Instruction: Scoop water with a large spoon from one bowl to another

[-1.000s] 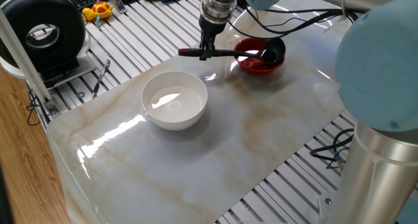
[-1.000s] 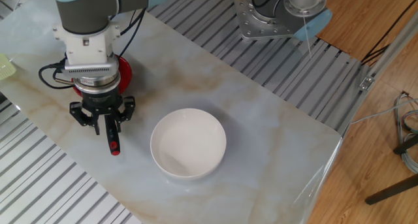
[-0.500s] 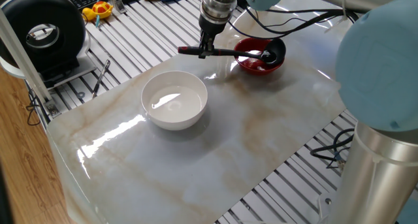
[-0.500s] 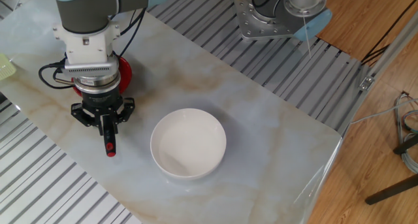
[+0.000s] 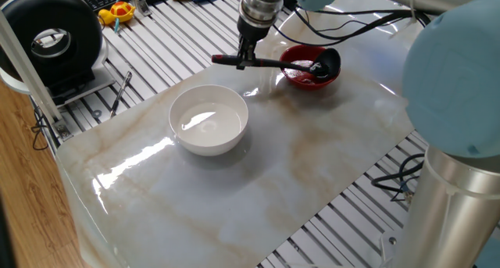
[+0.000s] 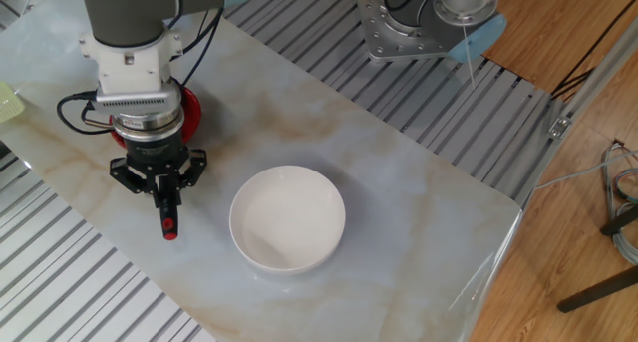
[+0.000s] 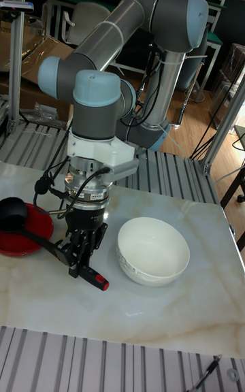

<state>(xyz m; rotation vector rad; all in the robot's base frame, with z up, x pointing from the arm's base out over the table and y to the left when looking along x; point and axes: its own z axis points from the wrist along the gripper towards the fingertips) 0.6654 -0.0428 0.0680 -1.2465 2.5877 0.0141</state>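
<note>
My gripper (image 5: 245, 58) is shut on the thin handle of the large spoon, a black ladle whose scoop (image 5: 327, 62) is held up over the small red bowl (image 5: 301, 78). The handle's red end (image 5: 219, 60) sticks out level toward the left. The white bowl (image 5: 208, 120) stands apart, nearer the camera, with a glossy sheen on its bottom. From the other side, the gripper (image 6: 166, 188) hides most of the red bowl (image 6: 190, 109), and the white bowl (image 6: 287, 218) lies to its right. In the tall view the scoop (image 7: 12, 211) rests over the red bowl (image 7: 28, 240), left of the gripper (image 7: 80, 256).
A black round device (image 5: 51, 38) and a yellow toy (image 5: 117, 14) lie beyond the marble board's left edge on the slatted table. The arm's thick body (image 5: 457, 73) fills the right side. The robot base (image 6: 419, 28) stands at the far edge.
The gripper and the ladle handle have barely moved, and the scoop has stayed over the red bowl.
</note>
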